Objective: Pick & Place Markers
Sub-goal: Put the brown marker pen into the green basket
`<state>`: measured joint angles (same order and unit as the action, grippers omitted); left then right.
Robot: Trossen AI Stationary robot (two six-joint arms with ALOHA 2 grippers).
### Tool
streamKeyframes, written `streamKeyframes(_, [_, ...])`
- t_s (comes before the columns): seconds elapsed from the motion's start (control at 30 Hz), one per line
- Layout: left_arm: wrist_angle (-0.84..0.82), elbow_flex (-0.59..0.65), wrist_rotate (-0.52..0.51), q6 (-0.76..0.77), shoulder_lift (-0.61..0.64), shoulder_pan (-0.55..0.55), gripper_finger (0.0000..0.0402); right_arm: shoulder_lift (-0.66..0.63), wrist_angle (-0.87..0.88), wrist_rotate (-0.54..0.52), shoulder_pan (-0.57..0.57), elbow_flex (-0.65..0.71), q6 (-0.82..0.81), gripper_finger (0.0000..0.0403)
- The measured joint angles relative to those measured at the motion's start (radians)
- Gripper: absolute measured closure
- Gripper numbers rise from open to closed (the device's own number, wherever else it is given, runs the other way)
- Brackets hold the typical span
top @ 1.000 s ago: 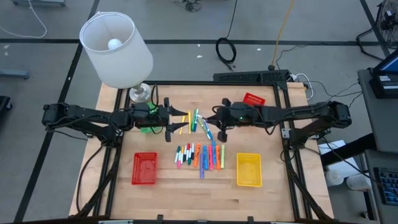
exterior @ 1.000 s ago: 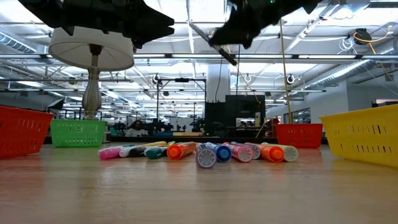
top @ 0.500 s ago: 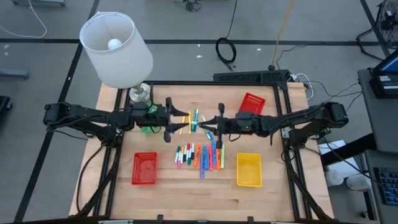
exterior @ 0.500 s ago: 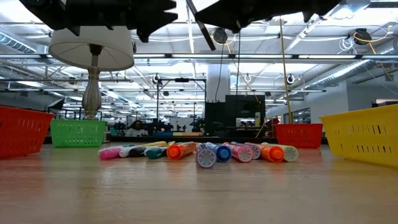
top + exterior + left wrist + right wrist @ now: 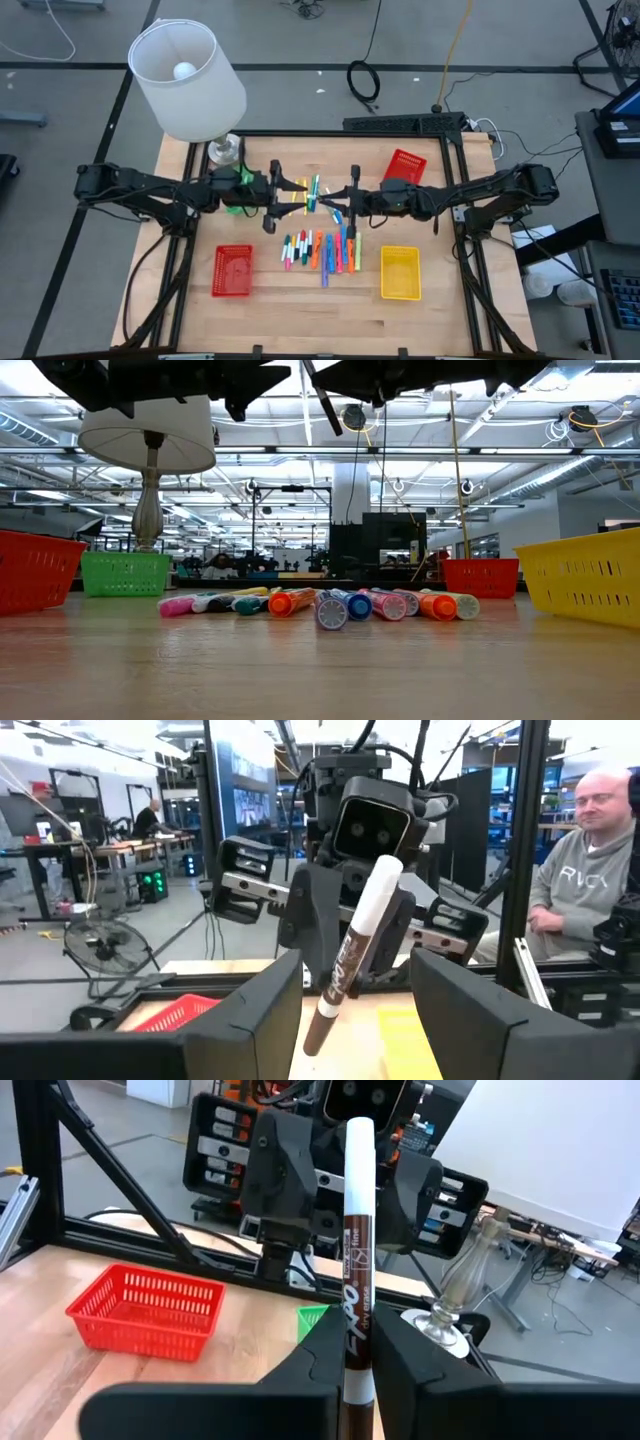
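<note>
Right end effector (image 5: 357,1370) gripping marker (image 5: 358,1250), pointing forward

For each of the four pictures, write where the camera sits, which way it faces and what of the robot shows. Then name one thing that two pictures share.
High view: above the table, facing straight down; both arms show, left gripper meeting right gripper.
Low view: at tabletop height, facing level across the markers; arms overhead.
Left wrist view: on the left arm, facing the right gripper; own open fingers show.
Right wrist view: on the right arm, facing the left arm; own fingers shut on the brown marker.
Shared: both wrist views show the brown marker.
</note>
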<state>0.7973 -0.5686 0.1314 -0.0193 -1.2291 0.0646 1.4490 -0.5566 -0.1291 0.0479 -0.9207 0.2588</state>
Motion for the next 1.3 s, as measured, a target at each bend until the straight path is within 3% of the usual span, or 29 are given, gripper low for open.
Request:
streamKeyframes(0.53, [0.019, -0.141, -0.001, -0.027, -0.178, -0.035, 0.0211, 0.000, 0.007, 0.003, 0.005, 0.000, -0.005, 0.0383])
streamKeyframes(1.3, [0.028, -0.146, -0.008, -0.030, -0.187, -0.025, 0.0211, 0.000, -0.001, 0.003, 0.008, 0.000, 0.000, 0.0383])
